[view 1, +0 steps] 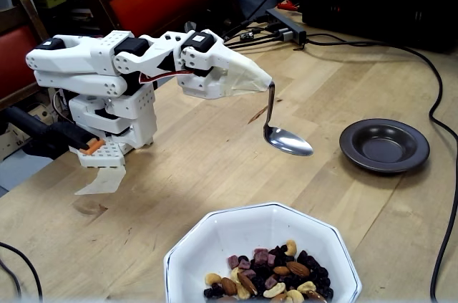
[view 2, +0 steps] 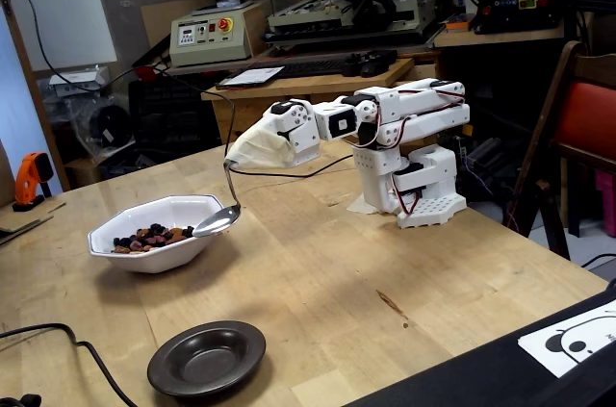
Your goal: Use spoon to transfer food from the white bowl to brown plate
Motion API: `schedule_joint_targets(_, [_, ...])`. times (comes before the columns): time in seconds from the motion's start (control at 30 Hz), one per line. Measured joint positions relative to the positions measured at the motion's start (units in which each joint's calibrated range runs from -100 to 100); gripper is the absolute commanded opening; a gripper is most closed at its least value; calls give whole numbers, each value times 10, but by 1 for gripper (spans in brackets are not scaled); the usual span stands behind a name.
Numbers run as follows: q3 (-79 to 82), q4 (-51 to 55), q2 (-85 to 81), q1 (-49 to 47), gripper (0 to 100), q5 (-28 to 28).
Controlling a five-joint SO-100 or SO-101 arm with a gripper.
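Spoon [view 1: 286,140] first: it hangs bowl-down from the tip of the gripper [view 1: 270,87], its slim handle running up into the cone-shaped cover at the arm's end, so the jaws are hidden and I cannot tell how they stand, only that the spoon is carried there. Its hollow looks bare and shiny in both fixed views, with nothing loaded. Going left to right in the fixed view from the bowl's side, the folded white arm [view 1: 107,74] sits at the far left, the spoon hangs in mid-air at the middle, above bare wood [view 1: 215,167], and the brown plate [view 1: 384,145] lies to the right, well apart, its sunken centre empty. Near the bottom edge the white bowl [view 1: 236,235] holds all the food [view 1: 268,274], heaped on its near side. In the other fixed view the spoon [view 2: 216,220] appears just at the right rim of the bowl [view 2: 154,234], though raised, and the plate [view 2: 206,357] is near the front. As I judge it, no transfer is done: dipping, scooping, carrying and tipping all remain
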Motion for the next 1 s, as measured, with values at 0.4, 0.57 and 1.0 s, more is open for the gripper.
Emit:
schedule_joint_targets(0.4, [-11, 0, 0, 0, 2, 0])
schedule_joint_targets(0.57, [-52, 0, 0, 0, 2, 0])
schedule_joint_targets(1.0, [-162, 0, 6, 0, 2, 0])
